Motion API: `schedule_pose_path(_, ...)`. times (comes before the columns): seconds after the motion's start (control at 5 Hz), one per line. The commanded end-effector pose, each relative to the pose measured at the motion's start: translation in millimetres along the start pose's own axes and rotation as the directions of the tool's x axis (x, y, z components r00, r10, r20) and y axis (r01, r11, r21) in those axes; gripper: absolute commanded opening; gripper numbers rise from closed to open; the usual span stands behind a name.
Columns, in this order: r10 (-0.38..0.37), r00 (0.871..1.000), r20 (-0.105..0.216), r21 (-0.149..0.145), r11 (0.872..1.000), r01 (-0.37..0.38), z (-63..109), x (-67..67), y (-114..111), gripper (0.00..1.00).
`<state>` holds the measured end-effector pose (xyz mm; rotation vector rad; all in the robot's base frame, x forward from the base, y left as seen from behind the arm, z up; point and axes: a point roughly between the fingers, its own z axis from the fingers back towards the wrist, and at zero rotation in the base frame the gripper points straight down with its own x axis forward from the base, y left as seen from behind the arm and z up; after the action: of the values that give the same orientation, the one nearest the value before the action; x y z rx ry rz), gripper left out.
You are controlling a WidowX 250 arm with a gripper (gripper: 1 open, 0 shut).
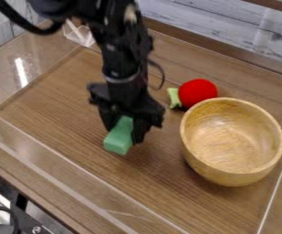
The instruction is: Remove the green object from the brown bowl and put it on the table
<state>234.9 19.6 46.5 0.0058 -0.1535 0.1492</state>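
Gripper [122,129] is pointing straight down, left of the brown bowl [234,140], low over the table [57,110]. Jaws are clamped on the green block [120,135]: black fingers [107,119] sit on either side of its far part, with the block's near end sticking out in front of them. The block is out of the bowl. Its bottom edge looks at or just above the tabletop, and I can't tell from this angle whether it's actually touching the wood. It hangs slightly tilted, long axis roughly level, one end pointing toward the camera.

The bowl sits upright on the table to the right of the gripper, clearly apart from it, with nothing inside; bare wood grain is visible on its floor.

A red round toy [199,90] with a small green leaf bit lies on the table just behind the bowl's far-left rim, near the rim, possibly touching it. It's to the right of the arm and apart from the gripper.

The black arm [116,46] comes down from the top of the frame, behind and to the left of the bowl.

Clear acrylic walls [34,151] run around the table edges; the near-left wall is well away from the bowl. A small clear bracket at the far-left corner is partly hidden by the arm.
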Motion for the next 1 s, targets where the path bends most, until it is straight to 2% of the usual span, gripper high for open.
schedule_pose_path(0.0,-0.017,1.0,0.018,0.001,1.0,0.017,3.0,6.0,14.6,0.0)
schedule_pose_path(0.2,-0.044,0.999,0.007,-0.006,0.999,0.044,2.4,6.7,26.1,0.0)
schedule_pose_path(0.4,-0.076,0.997,-0.004,-0.022,0.997,0.076,-12.1,2.7,33.3,1.0)
schedule_pose_path(0.6,-0.096,0.995,-0.009,-0.028,0.995,0.096,-22.7,1.0,36.9,1.0)
schedule_pose_path(0.8,-0.107,0.994,-0.013,-0.033,0.994,0.106,-20.3,-0.9,23.7,1.0)
